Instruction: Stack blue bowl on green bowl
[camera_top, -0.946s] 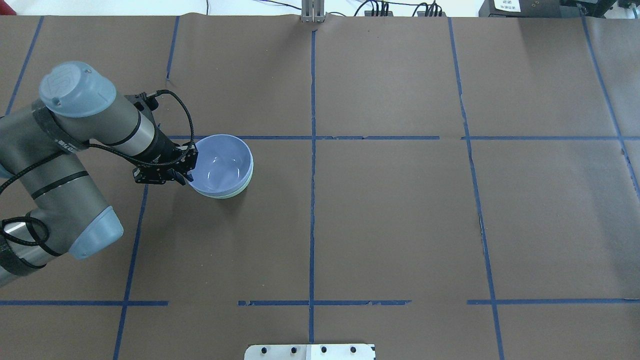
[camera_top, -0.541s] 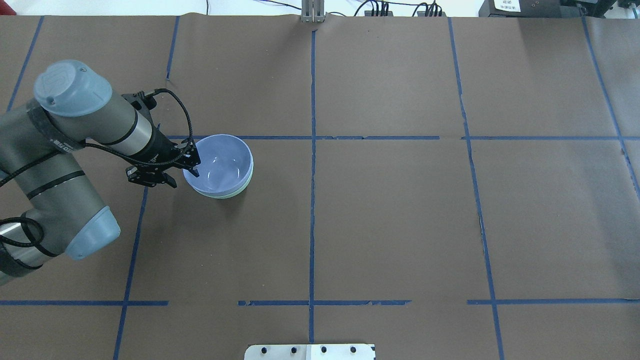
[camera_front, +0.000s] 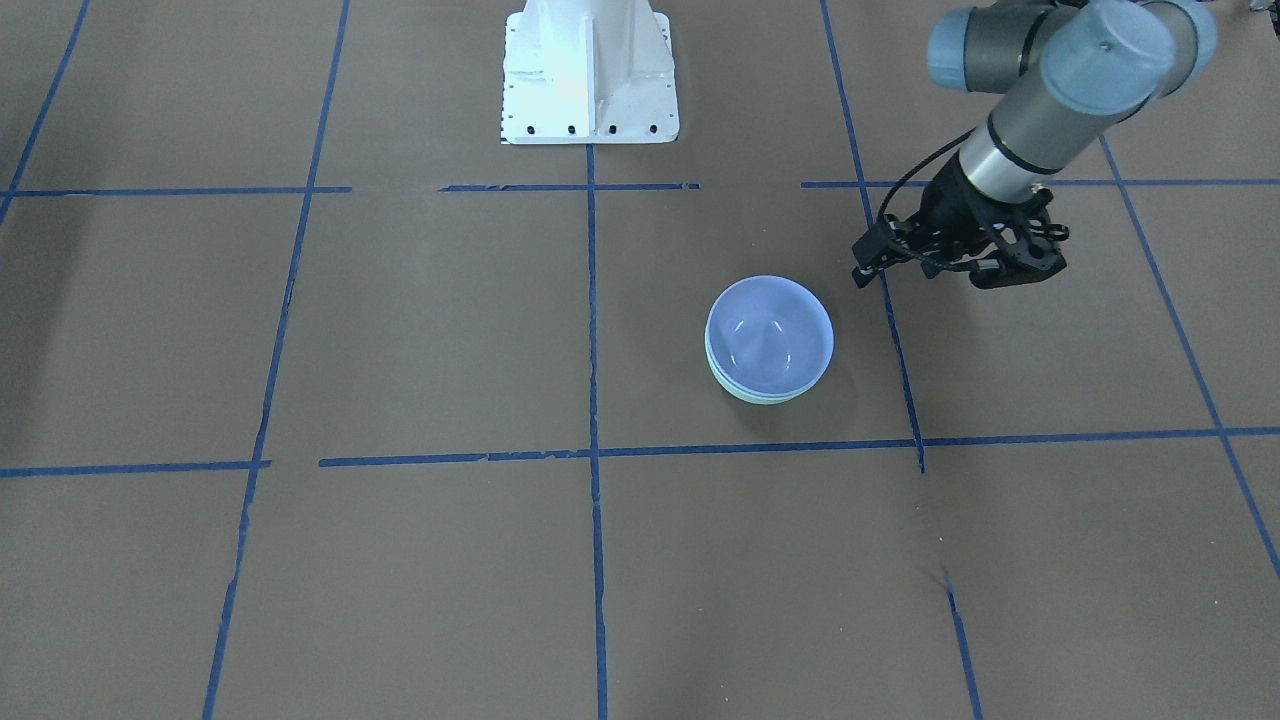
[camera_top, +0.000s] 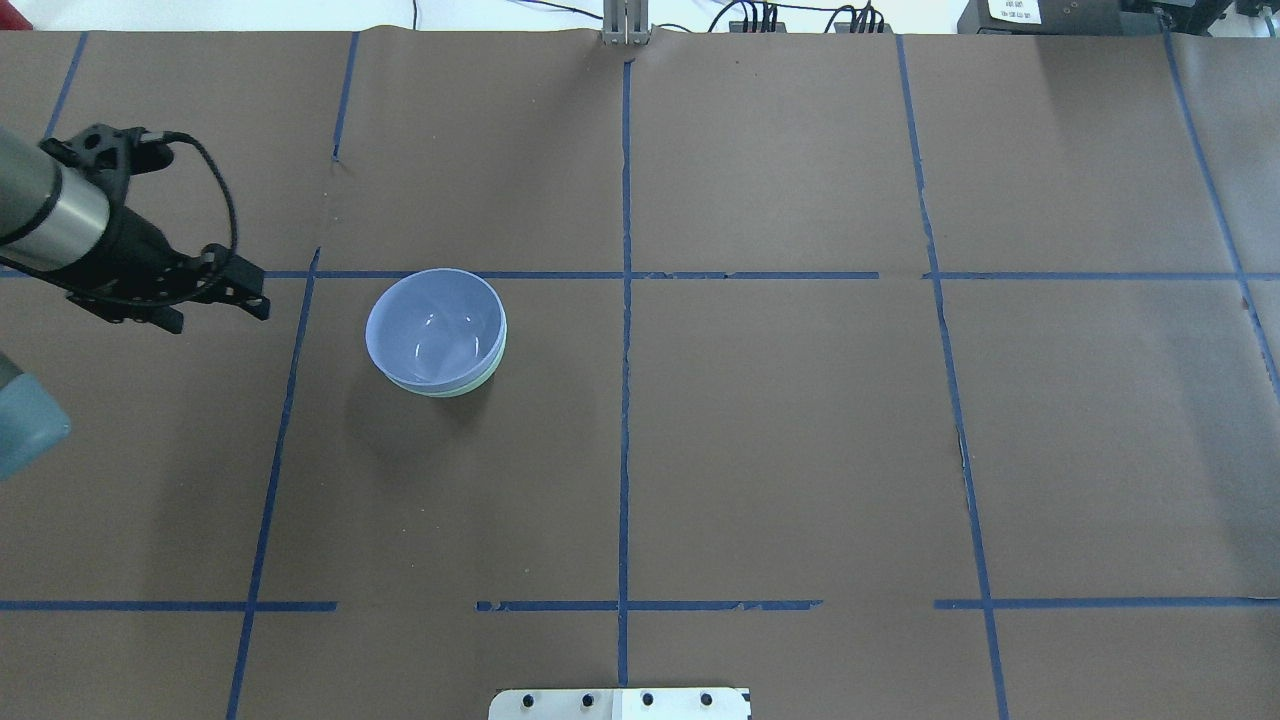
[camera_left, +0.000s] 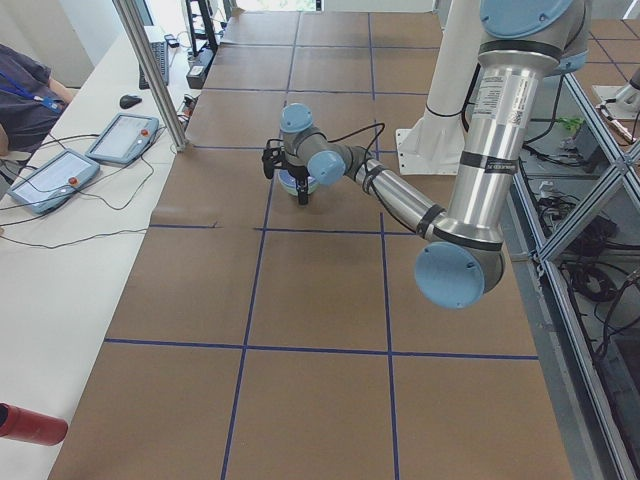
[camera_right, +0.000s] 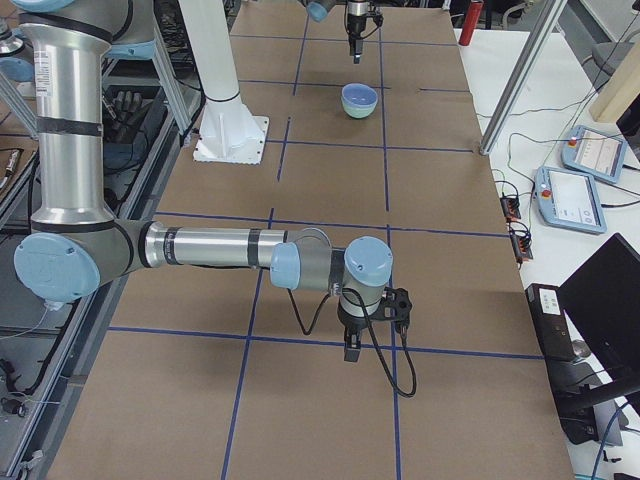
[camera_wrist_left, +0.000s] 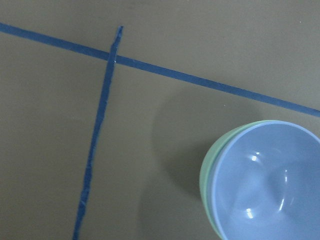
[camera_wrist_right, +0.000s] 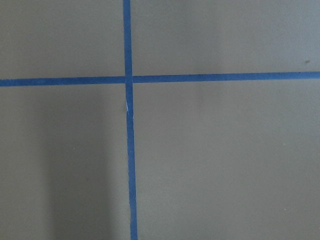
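The left gripper (camera_top: 218, 312) hangs over the table (camera_top: 800, 450) with its two fingers spread apart and nothing between them. It points down at the brown paper, with its black cable looping off the wrist. It is clear of the bowls, off to the robot's left of them, and one strip of the blue tape (camera_top: 300, 330) runs between it and the stack.

The blue bowl (camera_top: 432, 325) sits nested inside the green bowl (camera_wrist_left: 206, 177), mouth up, on the left half of the table. Only a thin mint crescent of the green bowl's rim shows around the lavender one. The blue bowl sits a little off centre, so more green shows on one side. The far rim of the stack lies right at a crosswise tape line. From the left wrist camera the pair fills the lower right corner, cut off by the edge, with a tape crossing above and to the side.

The right gripper (camera_right: 352, 350) is far off at the other end of the table, pointing down well above the paper beside a tape crossing. Its fingers are spread apart. Its wrist camera sees only paper and two crossing strips.

The white arm pedestal (camera_front: 590, 70) stands at the robot's edge of the table. Two teach pendants (camera_right: 590, 155) lie on the white bench alongside.
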